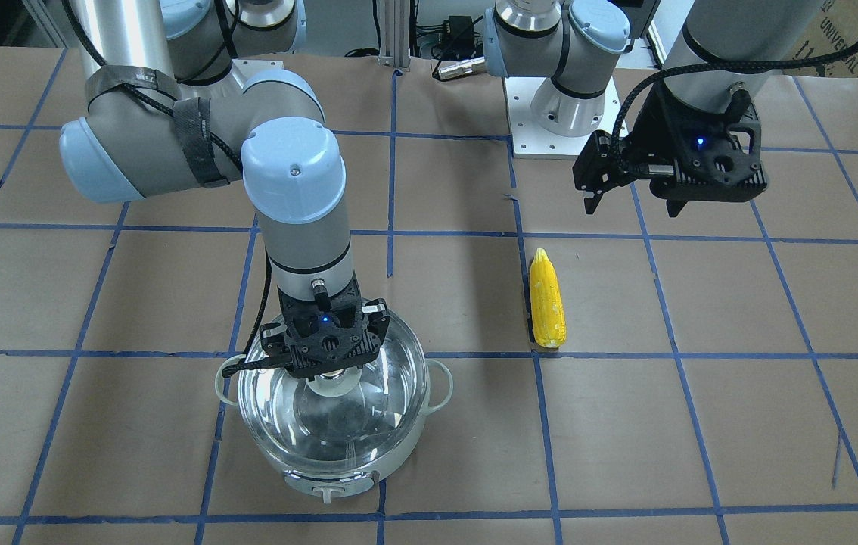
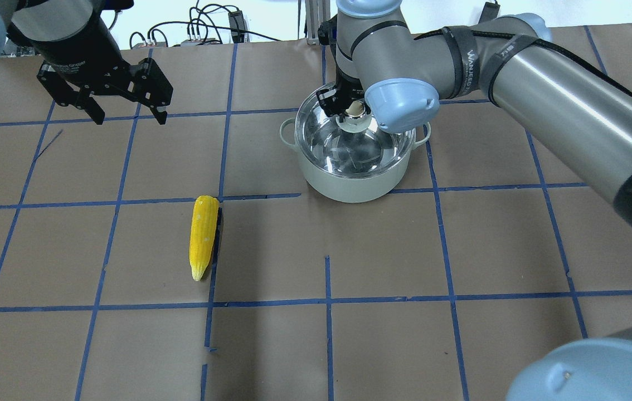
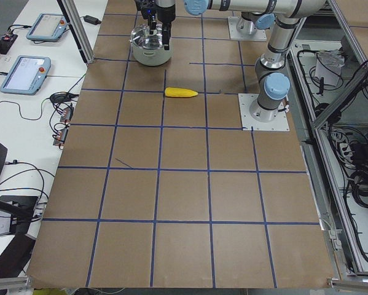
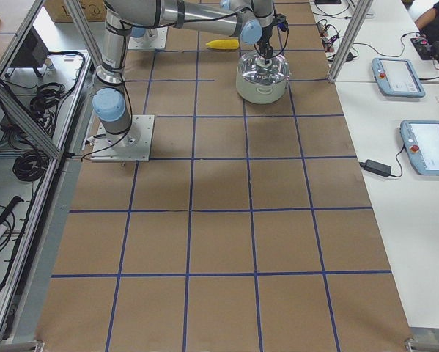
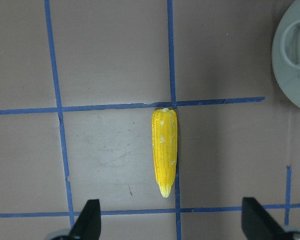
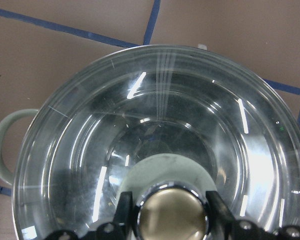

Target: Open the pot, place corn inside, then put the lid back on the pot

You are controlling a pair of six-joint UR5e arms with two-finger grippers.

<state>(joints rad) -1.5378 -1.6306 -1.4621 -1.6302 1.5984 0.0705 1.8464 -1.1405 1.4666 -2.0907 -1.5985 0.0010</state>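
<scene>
The pale grey-white pot [image 1: 338, 463] stands on the table with the clear glass lid [image 1: 376, 401] resting on it. My right gripper [image 1: 327, 375] comes down from above and is closing on the lid's knob [image 6: 172, 210], one finger on each side. The yellow corn [image 1: 547, 300] lies flat on the table well apart from the pot [image 2: 349, 186]. It also shows in the overhead view [image 2: 203, 236] and the left wrist view [image 5: 164, 152]. My left gripper [image 2: 129, 118] hangs open and empty above the table, beyond the corn's blunt end.
Brown paper with a blue tape grid covers the table [image 2: 450, 250]. The left arm's white base plate [image 1: 542, 140] sits at the robot's edge. Teach pendants [image 3: 25, 72] and cables lie on a side bench off the table.
</scene>
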